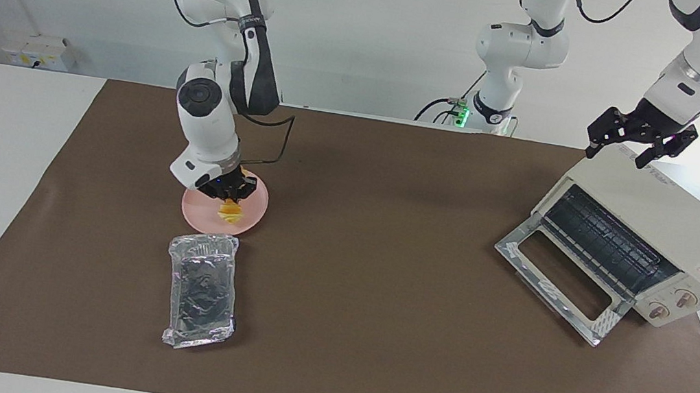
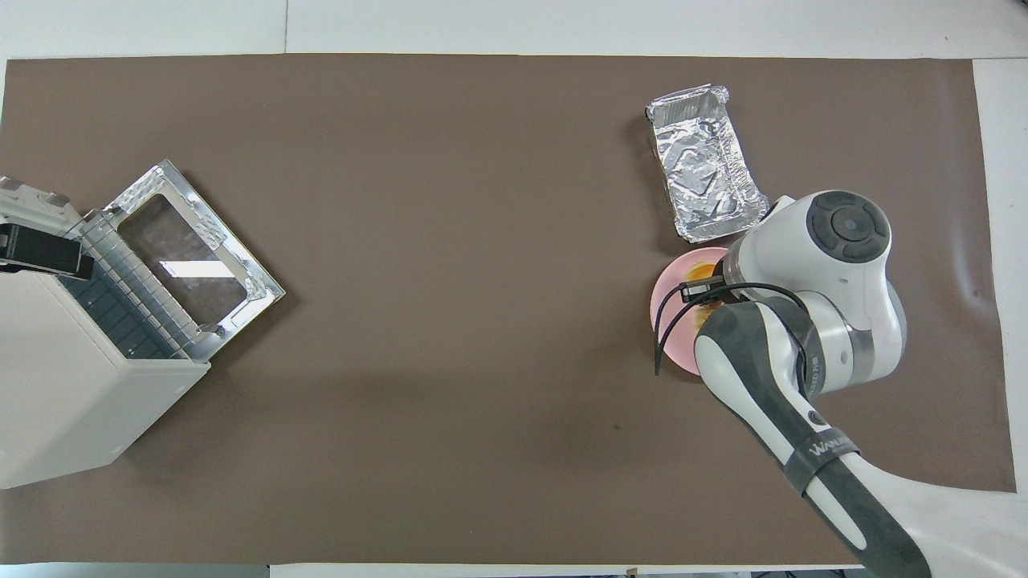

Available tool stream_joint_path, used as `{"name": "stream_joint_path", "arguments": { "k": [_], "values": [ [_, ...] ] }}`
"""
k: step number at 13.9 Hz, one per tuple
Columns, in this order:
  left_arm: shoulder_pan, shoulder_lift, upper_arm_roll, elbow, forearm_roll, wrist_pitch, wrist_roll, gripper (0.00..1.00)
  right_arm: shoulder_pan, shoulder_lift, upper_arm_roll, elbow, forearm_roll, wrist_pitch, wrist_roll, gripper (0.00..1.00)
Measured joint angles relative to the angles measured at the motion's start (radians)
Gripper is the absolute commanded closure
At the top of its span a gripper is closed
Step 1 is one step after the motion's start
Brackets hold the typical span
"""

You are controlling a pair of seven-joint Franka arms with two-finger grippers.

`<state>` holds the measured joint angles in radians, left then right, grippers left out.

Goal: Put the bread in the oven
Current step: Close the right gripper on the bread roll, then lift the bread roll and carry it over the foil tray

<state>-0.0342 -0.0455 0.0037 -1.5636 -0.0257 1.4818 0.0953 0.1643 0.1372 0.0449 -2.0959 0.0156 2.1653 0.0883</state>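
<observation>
The bread (image 1: 228,210), a small yellow-orange loaf, hangs end-down just over the round pink plate (image 1: 256,209). My right gripper (image 1: 228,196) is shut on its top. From overhead the right wrist hides most of the bread (image 2: 699,273), leaving only an orange edge showing on the plate (image 2: 668,303). The cream-white oven (image 1: 664,222) stands at the left arm's end of the table, its glass door (image 1: 556,281) folded down open and the dark rack showing. My left gripper (image 1: 628,142) waits open above the oven's top corner nearest the robots.
A crinkled silver foil tray (image 1: 202,289) lies beside the plate, farther from the robots; overhead it shows as the foil tray (image 2: 705,163). A brown mat (image 1: 378,284) covers the table between plate and oven. The oven (image 2: 72,385) sits at an angle to the mat's edge.
</observation>
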Motion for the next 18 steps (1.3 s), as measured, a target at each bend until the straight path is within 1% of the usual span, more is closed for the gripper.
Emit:
{"name": "stream_joint_path", "arguments": {
  "k": [2,3,6,8,9,11,13,16,18],
  "values": [
    [0.000,0.000,0.000,0.000,0.000,0.000,0.000,0.00,-0.001,0.000,-0.001,0.090,0.000,-0.083,-0.002,1.00],
    [0.000,0.000,0.000,0.000,0.000,0.000,0.000,0.00,-0.002,0.002,-0.002,0.123,0.000,-0.100,-0.006,1.00],
    [0.000,0.000,0.000,0.000,0.000,0.000,0.000,0.00,-0.008,0.022,-0.003,0.190,0.000,-0.103,-0.026,1.00],
    [0.000,0.000,0.000,0.000,0.000,0.000,0.000,0.00,-0.014,0.054,-0.003,0.243,0.000,-0.100,-0.061,1.00],
    [0.000,0.000,0.000,0.000,0.000,0.000,0.000,0.00,-0.018,0.081,-0.004,0.290,0.000,-0.106,-0.068,1.00],
    [0.000,0.000,0.000,0.000,0.000,0.000,0.000,0.00,-0.035,0.164,-0.005,0.418,0.000,-0.152,-0.074,1.00],
    [0.000,0.000,0.000,0.000,0.000,0.000,0.000,0.00,-0.055,0.272,-0.006,0.552,0.000,-0.203,-0.082,1.00],
    [0.000,0.000,0.000,0.000,0.000,0.000,0.000,0.00,-0.062,0.432,-0.006,0.706,0.000,-0.207,-0.103,1.00],
    [0.000,0.000,0.000,0.000,0.000,0.000,0.000,0.00,-0.063,0.516,-0.006,0.786,0.000,-0.206,-0.120,1.00]
  ]
}}
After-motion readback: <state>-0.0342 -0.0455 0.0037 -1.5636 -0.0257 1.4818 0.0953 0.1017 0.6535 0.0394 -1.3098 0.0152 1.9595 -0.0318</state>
